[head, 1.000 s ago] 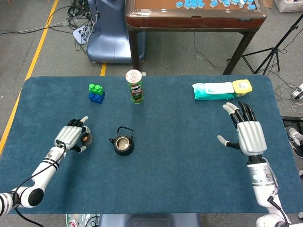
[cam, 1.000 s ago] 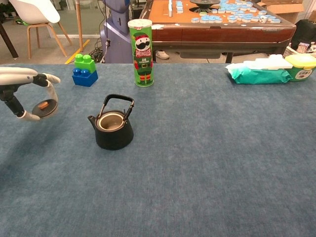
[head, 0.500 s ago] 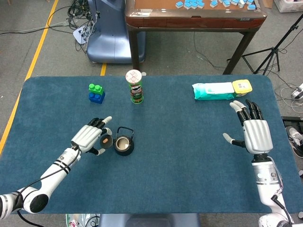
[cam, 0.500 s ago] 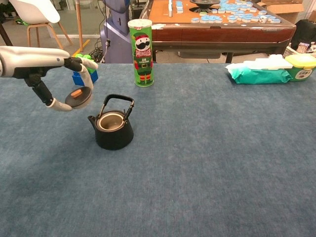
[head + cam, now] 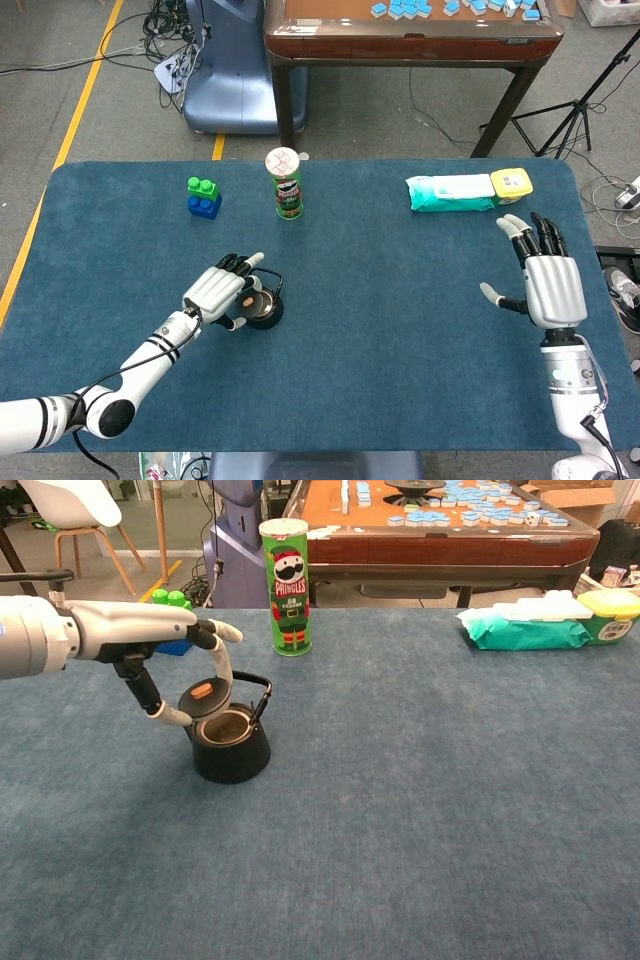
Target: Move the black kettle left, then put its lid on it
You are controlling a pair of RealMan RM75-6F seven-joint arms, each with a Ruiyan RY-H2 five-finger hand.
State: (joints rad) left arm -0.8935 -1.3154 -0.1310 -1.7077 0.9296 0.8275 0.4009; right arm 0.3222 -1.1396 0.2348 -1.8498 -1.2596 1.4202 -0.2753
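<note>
1. The black kettle (image 5: 231, 744) stands upright on the blue bench (image 5: 380, 300), left of its middle and nearer the front edge, handle raised, mouth uncovered.
2. The left hand (image 5: 180, 675) pinches the lid (image 5: 204, 696) by its rim, tilted, just above the kettle's left shoulder, partly over the mouth.
3. The right hand (image 5: 548, 285) hovers by the bench's right edge, fingers spread, holding nothing.
4. Along the back edge: a green and blue block (image 5: 203, 196), a Pringles can (image 5: 285, 573), and a wipes pack (image 5: 452, 191) toward the back right corner.
</note>
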